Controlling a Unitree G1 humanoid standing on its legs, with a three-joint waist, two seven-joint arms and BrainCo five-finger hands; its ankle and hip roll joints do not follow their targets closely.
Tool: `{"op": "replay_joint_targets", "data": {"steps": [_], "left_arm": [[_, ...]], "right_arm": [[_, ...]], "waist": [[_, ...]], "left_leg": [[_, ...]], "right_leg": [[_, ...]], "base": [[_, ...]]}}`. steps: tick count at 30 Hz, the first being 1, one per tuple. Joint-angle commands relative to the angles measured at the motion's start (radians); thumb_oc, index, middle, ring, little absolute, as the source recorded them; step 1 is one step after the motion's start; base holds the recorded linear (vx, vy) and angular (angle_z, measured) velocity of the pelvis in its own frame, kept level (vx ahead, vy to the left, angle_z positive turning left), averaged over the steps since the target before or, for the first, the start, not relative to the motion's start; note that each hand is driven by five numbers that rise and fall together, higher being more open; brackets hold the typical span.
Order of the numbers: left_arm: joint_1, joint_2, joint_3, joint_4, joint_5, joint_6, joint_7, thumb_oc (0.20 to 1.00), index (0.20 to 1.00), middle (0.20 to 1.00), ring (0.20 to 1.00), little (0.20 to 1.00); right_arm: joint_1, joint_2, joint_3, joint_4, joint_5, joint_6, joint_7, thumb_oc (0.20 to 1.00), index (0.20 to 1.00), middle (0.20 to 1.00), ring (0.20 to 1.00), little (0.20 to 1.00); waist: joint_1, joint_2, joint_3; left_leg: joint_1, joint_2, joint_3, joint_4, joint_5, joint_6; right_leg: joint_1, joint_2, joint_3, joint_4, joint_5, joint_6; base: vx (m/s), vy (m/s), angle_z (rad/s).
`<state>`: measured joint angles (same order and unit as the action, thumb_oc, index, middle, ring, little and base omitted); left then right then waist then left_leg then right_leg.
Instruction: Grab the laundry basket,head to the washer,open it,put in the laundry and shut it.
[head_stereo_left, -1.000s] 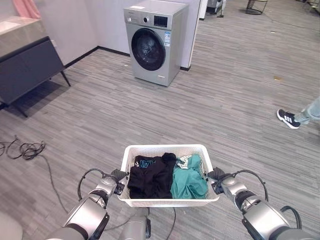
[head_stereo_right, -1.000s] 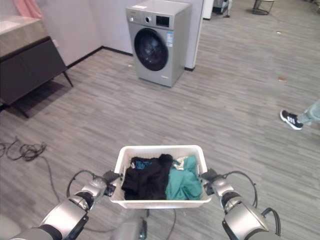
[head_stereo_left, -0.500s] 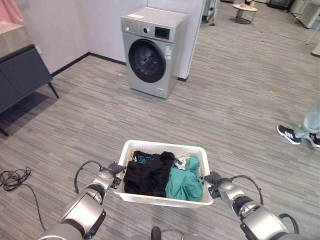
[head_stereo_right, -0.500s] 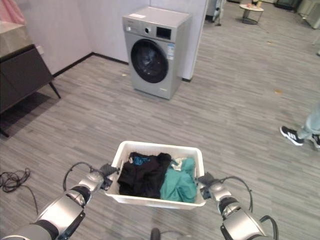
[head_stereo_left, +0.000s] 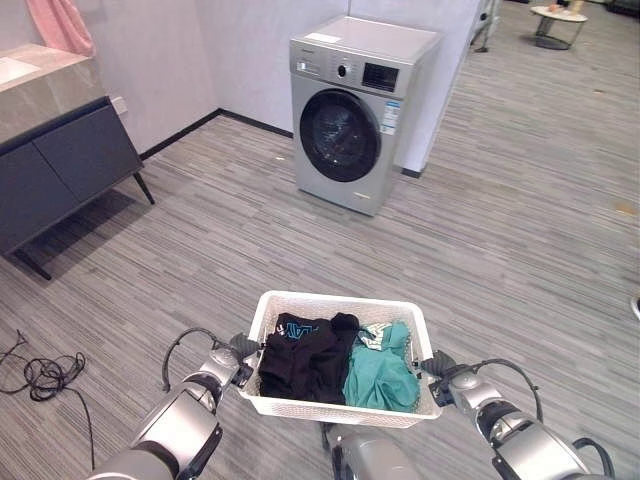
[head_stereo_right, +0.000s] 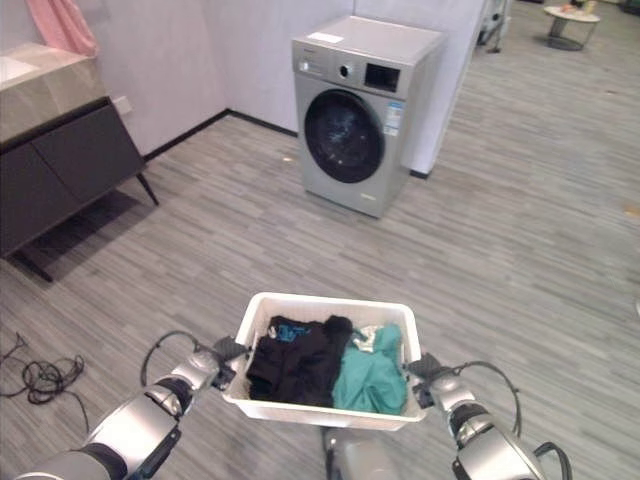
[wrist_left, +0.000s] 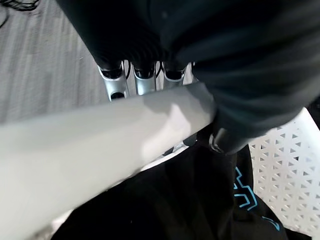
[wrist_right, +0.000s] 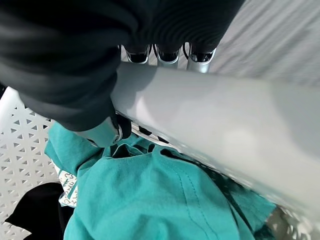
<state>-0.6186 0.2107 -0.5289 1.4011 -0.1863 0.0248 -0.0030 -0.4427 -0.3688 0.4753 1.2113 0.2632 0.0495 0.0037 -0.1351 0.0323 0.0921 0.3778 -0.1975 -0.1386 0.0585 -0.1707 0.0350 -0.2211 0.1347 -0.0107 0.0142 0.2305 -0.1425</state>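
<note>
Left hand (head_stereo_left: 238, 360), right hand (head_stereo_left: 446, 372) — laundry basket (head_stereo_left: 300, 404) gripped between.

Home-style laundry/bathroom mock-up in a larger open room: silver front-loading washer (head_stereo_left: 362, 124) against white wall, dark vanity cabinet (head_stereo_left: 60, 175) with stone top, pink towel (head_stereo_left: 63, 24), grey wood-plank floor (head_stereo_left: 200, 250), round side table (head_stereo_left: 558, 22) beyond.

A dark cabinet (head_stereo_left: 62, 168) on slanted legs stands at the left edge, pink cloth (head_stereo_left: 60, 24) hanging above it. A small round table (head_stereo_left: 557, 22), possibly holding something, sits upper right.
</note>
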Motion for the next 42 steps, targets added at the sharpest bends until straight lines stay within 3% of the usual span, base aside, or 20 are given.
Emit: {"op": "replay_joint_targets", "data": {"steps": [1, 2, 4, 5, 6, 7, 8, 13, 15, 16, 17, 19, 25, 31, 33, 35, 37, 38, 39, 42], "left_arm": [[-0.061, 0.053, 0.05, -0.027, -0.058, -0.074, -0.008, 0.2, 0.2, 0.2, 0.2, 0.2], [-0.061, 0.046, 0.053, -0.028, -0.065, -0.076, -0.005, 0.2, 0.2, 0.2, 0.2, 0.2], [-0.083, 0.023, 0.059, -0.07, -0.131, -0.086, 0.022, 0.2, 0.2, 0.2, 0.2, 0.2], [-0.083, 0.023, 0.059, -0.07, -0.131, -0.086, 0.022, 0.2, 0.2, 0.2, 0.2, 0.2], [-0.101, 0.02, 0.057, -0.093, -0.157, -0.089, 0.032, 0.2, 0.2, 0.2, 0.2, 0.2], [-0.13, 0.022, 0.05, -0.095, -0.167, -0.086, 0.034, 0.2, 0.2, 0.2, 0.2, 0.2], [-0.131, 0.021, 0.05, -0.095, -0.167, -0.086, 0.034, 0.2, 0.2, 0.2, 0.2, 0.2], [-0.157, -0.008, 0.005, -0.059, -0.16, -0.076, 0.024, 0.2, 0.2, 0.2, 0.2, 0.2], [-0.155, -0.007, -0.002, -0.056, -0.168, -0.073, 0.019, 0.2, 0.2, 0.2, 0.2, 0.2], [-0.148, -0.002, -0.003, -0.05, -0.169, -0.071, 0.014, 0.2, 0.2, 0.2, 0.2, 0.2], [-0.145, 0.003, -0.006, -0.048, -0.163, -0.07, 0.01, 0.2, 0.2, 0.2, 0.2, 0.2], [-0.141, 0.015, -0.015, -0.048, -0.155, -0.067, -0.005, 0.2, 0.2, 0.2, 0.2, 0.2], [-0.119, 0.059, -0.003, -0.051, -0.137, -0.066, -0.017, 0.2, 0.2, 0.2, 0.2, 0.2], [-0.09, 0.085, 0.016, -0.047, -0.128, -0.065, -0.024, 0.2, 0.2, 0.2, 0.2, 0.2], [-0.083, 0.086, 0.021, -0.047, -0.125, -0.067, -0.026, 0.2, 0.2, 0.2, 0.2, 0.2], [-0.082, 0.082, 0.013, -0.052, -0.125, -0.069, -0.022, 0.2, 0.2, 0.2, 0.2, 0.2], [-0.085, 0.078, 0.005, -0.057, -0.13, -0.067, -0.02, 0.2, 0.2, 0.2, 0.2, 0.2], [-0.087, 0.078, 0.001, -0.061, -0.133, -0.066, -0.021, 0.2, 0.2, 0.2, 0.2, 0.2], [-0.095, 0.073, 0.0, -0.058, -0.139, -0.064, -0.017, 0.2, 0.2, 0.2, 0.2, 0.2], [-0.117, 0.075, 0.001, -0.051, -0.14, -0.056, -0.022, 0.2, 0.2, 0.2, 0.2, 0.2]], "right_arm": [[-0.107, 0.002, -0.035, -0.016, 0.083, -0.075, 0.045, 0.2, 0.2, 0.2, 0.2, 0.2], [-0.107, -0.001, -0.036, -0.012, 0.085, -0.075, 0.046, 0.2, 0.2, 0.2, 0.2, 0.2], [-0.082, -0.034, -0.058, -0.057, 0.119, -0.073, 0.041, 0.2, 0.2, 0.2, 0.2, 0.2], [-0.082, -0.034, -0.058, -0.057, 0.119, -0.073, 0.041, 0.2, 0.2, 0.2, 0.2, 0.2], [-0.073, -0.054, -0.068, -0.085, 0.129, -0.073, 0.038, 0.2, 0.2, 0.2, 0.2, 0.2], [-0.069, -0.072, -0.077, -0.108, 0.135, -0.074, 0.026, 0.2, 0.2, 0.2, 0.2, 0.2], [-0.069, -0.073, -0.077, -0.109, 0.135, -0.074, 0.026, 0.2, 0.2, 0.2, 0.2, 0.2], [-0.077, -0.068, -0.053, -0.024, 0.123, -0.078, 0.031, 0.2, 0.2, 0.2, 0.2, 0.2], [-0.078, -0.068, -0.048, -0.017, 0.113, -0.08, 0.035, 0.2, 0.2, 0.2, 0.2, 0.2], [-0.076, -0.063, -0.045, -0.008, 0.105, -0.081, 0.043, 0.2, 0.2, 0.2, 0.2, 0.2], [-0.074, -0.064, -0.044, -0.003, 0.103, -0.082, 0.049, 0.2, 0.2, 0.2, 0.2, 0.2], [-0.067, -0.066, -0.046, 0.013, 0.105, -0.079, 0.065, 0.2, 0.2, 0.2, 0.2, 0.2], [-0.061, -0.046, -0.055, 0.031, 0.097, -0.072, 0.086, 0.2, 0.2, 0.2, 0.2, 0.2], [-0.046, -0.027, -0.067, 0.027, 0.076, -0.069, 0.101, 0.2, 0.2, 0.2, 0.2, 0.2], [-0.043, -0.028, -0.081, 0.018, 0.081, -0.069, 0.103, 0.2, 0.2, 0.2, 0.2, 0.2], [-0.05, -0.028, -0.089, 0.01, 0.088, -0.073, 0.1, 0.2, 0.2, 0.2, 0.2, 0.2], [-0.063, -0.029, -0.099, 0.002, 0.102, -0.074, 0.098, 0.2, 0.2, 0.2, 0.2, 0.2], [-0.068, -0.032, -0.101, -0.005, 0.104, -0.073, 0.097, 0.2, 0.2, 0.2, 0.2, 0.2], [-0.072, -0.029, -0.1, -0.008, 0.102, -0.075, 0.092, 0.2, 0.2, 0.2, 0.2, 0.2], [-0.089, -0.035, -0.091, -0.004, 0.094, -0.069, 0.098, 0.2, 0.2, 0.2, 0.2, 0.2]], "waist": [[-0.001, -0.035, -0.052], [-0.002, -0.03, -0.057], [0.01, -0.039, -0.05], [0.01, -0.039, -0.05], [0.017, -0.053, -0.038], [0.026, -0.074, -0.027], [0.03, -0.071, -0.023], [0.089, -0.083, -0.005], [0.105, -0.079, 0.0], [0.135, -0.064, -0.002], [0.15, -0.063, 0.0], [0.178, -0.064, 0.007], [0.218, -0.058, -0.028], [0.247, -0.08, -0.057], [0.25, -0.084, -0.065], [0.253, -0.079, -0.071], [0.24, -0.058, -0.052], [0.226, -0.041, -0.038], [0.199, -0.013, -0.017], [0.17, -0.001, -0.005]], "left_leg": [[-0.121, 0.15, -0.067, 0.103, 0.037, -0.076], [-0.135, 0.155, -0.076, 0.151, 0.072, -0.096], [-0.272, 0.157, -0.039, 0.427, 0.258, -0.185], [-0.272, 0.157, -0.039, 0.427, 0.258, -0.185], [-0.308, 0.167, 0.009, 0.495, 0.275, -0.18], [-0.373, 0.203, 0.109, 0.507, 0.265, -0.146], [-0.37, 0.207, 0.112, 0.512, 0.26, -0.146], [-0.517, 0.166, 0.157, 0.27, 0.142, -0.076], [-0.531, 0.152, 0.138, 0.203, 0.161, -0.073], [-0.558, 0.145, 0.08, 0.076, 0.237, -0.072], [-0.567, 0.148, 0.065, 0.022, 0.263, -0.071], [-0.597, 0.161, 0.105, -0.093, 0.304, -0.075], [-0.588, 0.159, 0.116, -0.093, 0.359, -0.049], [-0.59, 0.116, 0.131, 0.042, 0.255, -0.013], [-0.574, 0.101, 0.146, 0.062, 0.218, -0.002], [-0.546, 0.089, 0.14, 0.067, 0.192, 0.015], [-0.501, 0.094, 0.136, 0.055, 0.181, 0.031], [-0.468, 0.106, 0.136, 0.042, 0.177, 0.035], [-0.408, 0.12, 0.136, 0.03, 0.16, 0.038], [-0.364, 0.124, 0.126, 0.023, 0.151, 0.032]], "right_leg": [[0.036, -0.073, 0.061, 0.032, -0.121, 0.228], [0.05, -0.067, 0.056, 0.033, -0.132, 0.22], [0.138, -0.07, 0.033, 0.004, -0.169, 0.196], [0.138, -0.07, 0.033, 0.004, -0.169, 0.196], [0.163, -0.08, 0.027, -0.003, -0.176, 0.188], [0.204, -0.093, 0.025, -0.015, -0.195, 0.181], [0.208, -0.089, 0.027, -0.016, -0.195, 0.18], [0.289, -0.1, 0.027, -0.046, -0.234, 0.198], [0.304, -0.089, 0.036, -0.042, -0.242, 0.198], [0.336, -0.06, 0.063, -0.041, -0.257, 0.196], [0.357, -0.053, 0.072, -0.037, -0.27, 0.194], [0.407, -0.046, 0.087, -0.025, -0.306, 0.185], [0.456, -0.054, 0.126, 0.0, -0.366, 0.19], [0.454, -0.14, 0.165, 0.077, -0.348, 0.246], [0.438, -0.167, 0.166, 0.133, -0.306, 0.277], [0.382, -0.184, 0.163, 0.27, -0.212, 0.311], [0.305, -0.18, 0.132, 0.425, -0.116, 0.336], [0.264, -0.174, 0.095, 0.492, -0.106, 0.337], [0.192, -0.176, 0.017, 0.558, -0.157, 0.325], [0.125, -0.176, -0.053, 0.504, -0.224, 0.296]], "base": [[0.38, -0.201, 0.05], [0.41, -0.231, 0.25], [0.42, -0.263, 0.41], [0.26, -0.2, 0.19], [0.19, -0.2, 0.04], [0.2, -0.196, 0.0], [0.18, -0.144, 0.1], [0.21, -0.039, -0.01], [0.22, -0.001, -0.3], [0.3, 0.008, -0.44], [0.48, 0.026, -0.52], [0.37, 0.053, -0.57], [0.3, 0.129, -0.08], [0.32, 0.22, -0.31], [0.28, 0.216, -0.09], [0.23, 0.184, -0.2], [0.16, 0.202, -0.08], [0.19, 0.281, -0.01], [0.14, 0.204, 0.06], [0.17, 0.11, 0.23]]}}
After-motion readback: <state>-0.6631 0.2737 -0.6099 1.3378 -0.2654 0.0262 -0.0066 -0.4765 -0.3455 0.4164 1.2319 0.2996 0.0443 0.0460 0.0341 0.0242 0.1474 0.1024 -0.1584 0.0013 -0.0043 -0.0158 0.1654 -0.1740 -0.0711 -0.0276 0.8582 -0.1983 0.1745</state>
